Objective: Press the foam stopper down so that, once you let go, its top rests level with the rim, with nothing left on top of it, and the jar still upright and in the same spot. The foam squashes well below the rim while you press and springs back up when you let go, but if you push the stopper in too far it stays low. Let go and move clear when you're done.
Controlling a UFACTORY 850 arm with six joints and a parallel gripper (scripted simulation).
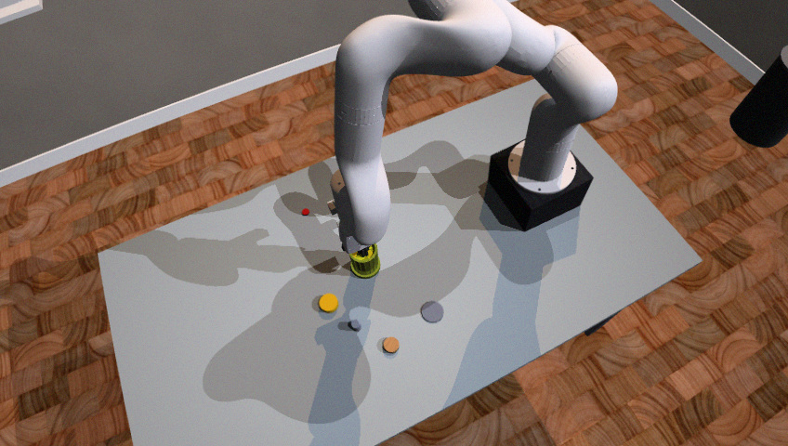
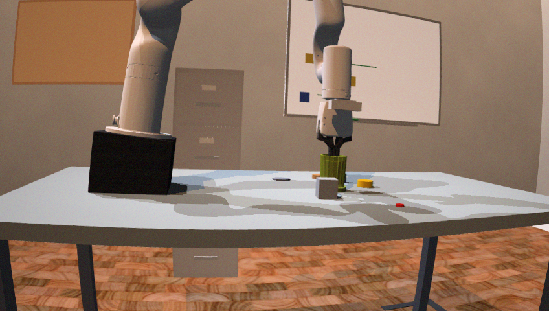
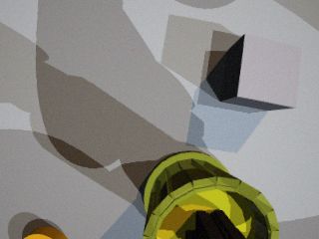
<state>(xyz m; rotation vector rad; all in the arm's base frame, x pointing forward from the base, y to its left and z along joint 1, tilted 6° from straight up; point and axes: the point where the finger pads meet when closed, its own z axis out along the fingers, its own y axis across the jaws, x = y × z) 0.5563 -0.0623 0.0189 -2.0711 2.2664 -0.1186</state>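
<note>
- Gripper (image 2: 333, 151): fingers pinched together, holding nothing, tips pointing straight down into the mouth of the jar (image 2: 333, 169).
- Foam stopper (image 3: 174, 226): directly beneath the tips, inside the jar and below its rim; the pressing axis is vertical.
- Jar upright near the middle of the table (image 1: 608, 309).
- Count: one jar, one stopper, one grey cube (image 2: 326, 187), five small discs on the table, one arm.

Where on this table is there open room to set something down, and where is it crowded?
Open: between the black base and the grey disc; also the table's end beyond the yellow disc. Crowded: around the jar, with the cube and small discs nearby.
</note>
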